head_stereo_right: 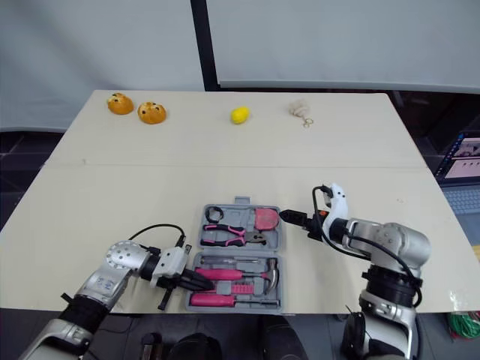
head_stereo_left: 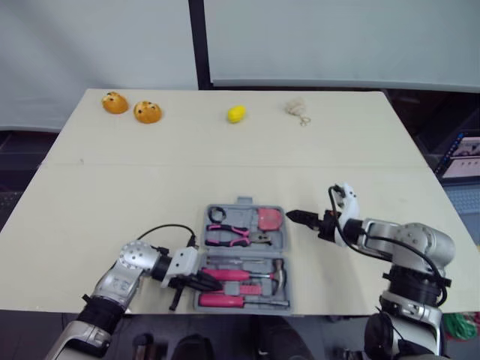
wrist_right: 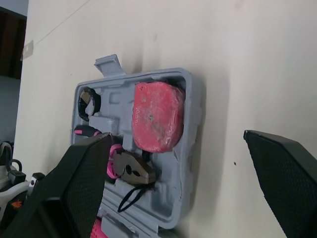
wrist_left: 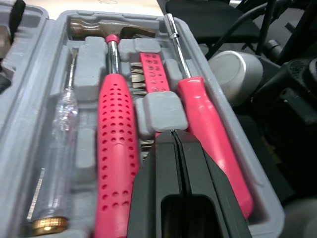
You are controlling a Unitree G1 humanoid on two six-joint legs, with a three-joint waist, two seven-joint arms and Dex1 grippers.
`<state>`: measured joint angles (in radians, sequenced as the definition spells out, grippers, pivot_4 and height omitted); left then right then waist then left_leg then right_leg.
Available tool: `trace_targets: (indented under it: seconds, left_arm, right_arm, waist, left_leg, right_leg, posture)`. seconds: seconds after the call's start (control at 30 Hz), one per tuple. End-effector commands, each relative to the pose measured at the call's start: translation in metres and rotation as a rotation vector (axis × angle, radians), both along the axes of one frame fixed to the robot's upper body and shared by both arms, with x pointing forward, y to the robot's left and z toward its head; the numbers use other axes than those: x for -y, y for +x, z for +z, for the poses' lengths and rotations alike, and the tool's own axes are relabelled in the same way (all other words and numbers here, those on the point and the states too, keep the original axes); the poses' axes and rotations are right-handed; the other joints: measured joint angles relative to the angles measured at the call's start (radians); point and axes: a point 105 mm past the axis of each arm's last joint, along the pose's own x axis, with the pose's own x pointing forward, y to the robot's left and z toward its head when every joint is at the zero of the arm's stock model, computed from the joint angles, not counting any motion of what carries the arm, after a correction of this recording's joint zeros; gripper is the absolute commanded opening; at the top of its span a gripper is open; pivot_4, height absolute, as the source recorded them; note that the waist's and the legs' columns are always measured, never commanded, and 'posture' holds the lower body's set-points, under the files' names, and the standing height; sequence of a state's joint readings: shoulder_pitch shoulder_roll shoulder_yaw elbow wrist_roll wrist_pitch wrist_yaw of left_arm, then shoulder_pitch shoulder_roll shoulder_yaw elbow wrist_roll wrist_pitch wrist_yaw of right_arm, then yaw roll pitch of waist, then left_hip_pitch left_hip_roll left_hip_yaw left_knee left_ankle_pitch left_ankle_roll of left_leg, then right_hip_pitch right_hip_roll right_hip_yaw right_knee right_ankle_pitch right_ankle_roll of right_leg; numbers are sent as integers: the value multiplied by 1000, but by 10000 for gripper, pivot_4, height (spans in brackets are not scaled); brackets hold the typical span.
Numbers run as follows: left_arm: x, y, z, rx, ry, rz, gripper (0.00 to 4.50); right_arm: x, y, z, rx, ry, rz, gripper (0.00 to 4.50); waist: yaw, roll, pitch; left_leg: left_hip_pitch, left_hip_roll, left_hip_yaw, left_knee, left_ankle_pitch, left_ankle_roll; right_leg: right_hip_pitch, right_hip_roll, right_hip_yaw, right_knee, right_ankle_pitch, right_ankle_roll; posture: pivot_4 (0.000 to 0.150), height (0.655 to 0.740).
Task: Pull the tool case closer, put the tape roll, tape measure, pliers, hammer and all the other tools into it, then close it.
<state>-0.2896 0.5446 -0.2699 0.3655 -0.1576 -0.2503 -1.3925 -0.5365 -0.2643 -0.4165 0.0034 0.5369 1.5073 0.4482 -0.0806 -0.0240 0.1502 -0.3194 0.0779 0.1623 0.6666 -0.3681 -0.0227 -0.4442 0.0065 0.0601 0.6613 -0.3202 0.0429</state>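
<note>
Open grey plastic tool case (head_stereo_left: 245, 255) looks fully packed — next, fold it closed; left pincer (head_stereo_left: 208, 283) pinched together, right pincer (head_stereo_left: 294, 216) wide.

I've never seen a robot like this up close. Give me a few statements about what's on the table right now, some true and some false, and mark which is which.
1. The tool case lies open on the table. True.
2. The tape measure lies out on the bare table. False: the red tape measure sits in a compartment of the tool case.
3. The right gripper has its fingers spread open, beside the tool case. True.
4. The left gripper is wide open above the far edge of the table. False: the left gripper is shut, over the pink-handled tools in the near half of the tool case.
5. Two orange objects lie at the far left of the table. True.
</note>
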Motion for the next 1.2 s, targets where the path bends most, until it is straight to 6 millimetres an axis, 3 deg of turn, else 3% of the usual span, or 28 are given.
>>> trace_targets:
  seconds: [0.03, 0.33, 0.7, 0.83, 1.2]
  left_arm:
    - [-4, 0, -15, -23, 59, 26, 0]
    - [-8, -2, -23, -32, 89, 24, 0]
    - [-13, -7, -33, -20, 132, 15, 0]
    - [-14, -6, -33, -15, 137, 17, 0]
    - [-20, -9, -38, -6, 159, 14, 0]
  right_arm:
    - [-3, 9, -5, -8, -27, 11, 44863]
    - [-18, 23, -29, -45, -65, 96, 44863]
    - [-43, 29, -2, 11, 86, 264, 44863]
    - [-53, 33, -3, 28, 69, 298, 44863]
    - [-55, 26, 33, 167, 176, 424, 44863]
  waist:
    - [-2, 1, -1]
    - [-7, 5, -14]
    - [-6, 7, -18]
    - [-7, 7, -18]
    - [-8, 8, -17]
  left_leg:
    - [0, 0, 0, 0, 0, 0]
    - [2, 0, 0, 0, 0, 0]
    - [2, 0, 1, -1, 0, 0]
    - [2, 0, 0, -1, 0, 0]
    - [2, 0, 0, -1, 0, 0]
  right_leg:
    - [0, 0, 0, 0, 0, 0]
    - [2, 0, 0, 0, 0, 1]
    - [2, 0, 0, 0, 0, 1]
    - [1, -1, 0, -1, 0, 1]
    - [1, -1, 0, -1, 0, 1]
  posture:
    - [1500, 7400]
    - [1500, 7400]
    - [1500, 7400]
    - [1500, 7400]
    - [1500, 7400]
